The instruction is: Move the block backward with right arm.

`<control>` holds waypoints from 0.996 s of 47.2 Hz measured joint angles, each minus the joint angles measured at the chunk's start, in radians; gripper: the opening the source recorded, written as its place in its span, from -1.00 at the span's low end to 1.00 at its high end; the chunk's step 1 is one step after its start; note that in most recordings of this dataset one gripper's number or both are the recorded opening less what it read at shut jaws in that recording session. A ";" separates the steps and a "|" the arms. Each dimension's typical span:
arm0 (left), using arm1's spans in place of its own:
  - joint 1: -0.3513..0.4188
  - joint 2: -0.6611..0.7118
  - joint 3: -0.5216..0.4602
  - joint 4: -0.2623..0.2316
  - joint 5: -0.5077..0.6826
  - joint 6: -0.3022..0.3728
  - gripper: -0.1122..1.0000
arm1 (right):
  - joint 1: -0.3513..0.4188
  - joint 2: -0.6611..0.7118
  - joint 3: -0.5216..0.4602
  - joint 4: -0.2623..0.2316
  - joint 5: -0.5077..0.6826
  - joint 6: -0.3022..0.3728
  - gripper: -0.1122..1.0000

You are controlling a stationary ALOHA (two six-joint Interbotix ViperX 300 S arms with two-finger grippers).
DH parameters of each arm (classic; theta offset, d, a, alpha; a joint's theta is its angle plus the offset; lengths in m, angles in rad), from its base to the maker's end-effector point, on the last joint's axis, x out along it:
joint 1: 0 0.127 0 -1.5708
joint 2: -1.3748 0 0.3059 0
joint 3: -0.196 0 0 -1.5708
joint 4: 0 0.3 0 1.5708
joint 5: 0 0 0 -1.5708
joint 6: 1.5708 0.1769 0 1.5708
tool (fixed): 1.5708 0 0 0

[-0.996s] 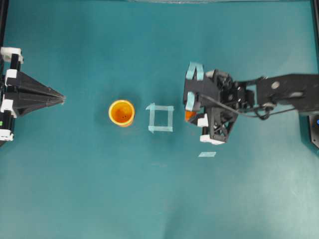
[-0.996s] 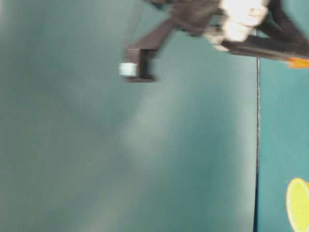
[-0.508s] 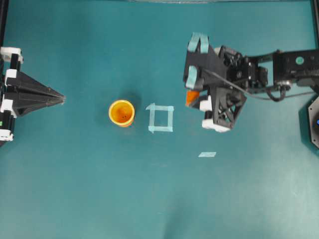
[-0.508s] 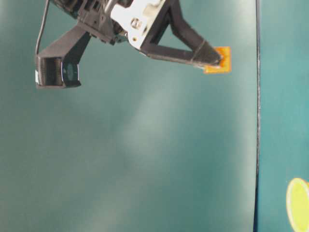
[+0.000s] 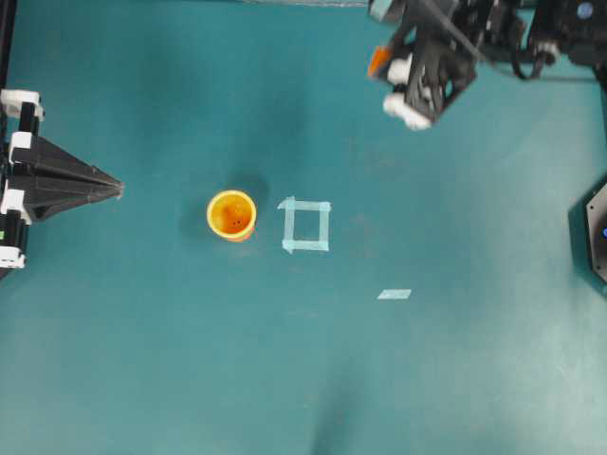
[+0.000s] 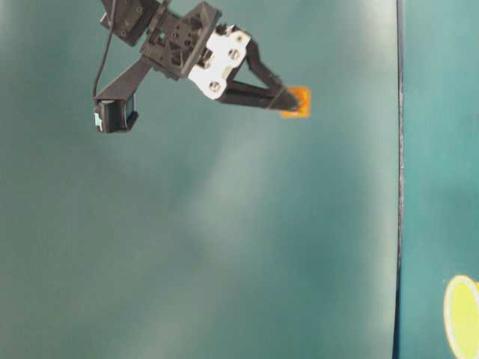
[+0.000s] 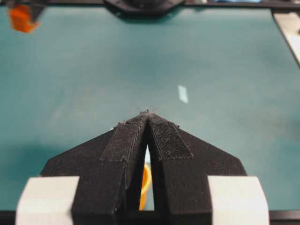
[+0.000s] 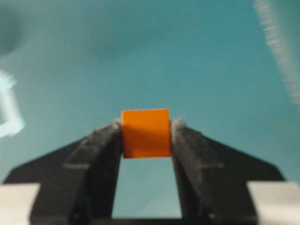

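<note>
Small orange cube block point(image 8: 145, 133) is clamped in the right tool point(image 8: 146, 129) (airborne), well apart from round yellow-orange cup point(image 5: 231, 215) and pale tape square point(image 5: 306, 226); left tool point(image 7: 148, 114) closed.

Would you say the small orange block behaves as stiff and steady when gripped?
Probably stiff: the block keeps square edges between the right hand's fingers. Likely light, since only the fingertips carry it. Its flat faces suggest it will not roll once set down.

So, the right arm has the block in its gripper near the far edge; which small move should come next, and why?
Probably carry the block further back, then lower it to the table before opening. The right gripper clamps it between both fingertips, and the table-level view shows it held above the surface, already far behind the tape square, but still moving backward, so setting down comes after that.
</note>
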 measured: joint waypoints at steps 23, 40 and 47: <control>0.000 0.000 0.000 -0.002 0.000 0.000 -0.80 | -0.187 0.069 -0.094 -0.008 -0.029 -0.002 -0.07; 0.000 0.000 0.000 -0.002 0.002 0.000 -0.80 | -0.207 0.075 -0.097 -0.008 -0.029 0.009 -0.07; 0.000 -0.003 0.000 -0.002 0.000 0.000 -0.80 | -0.207 0.074 -0.097 -0.008 -0.029 0.009 -0.07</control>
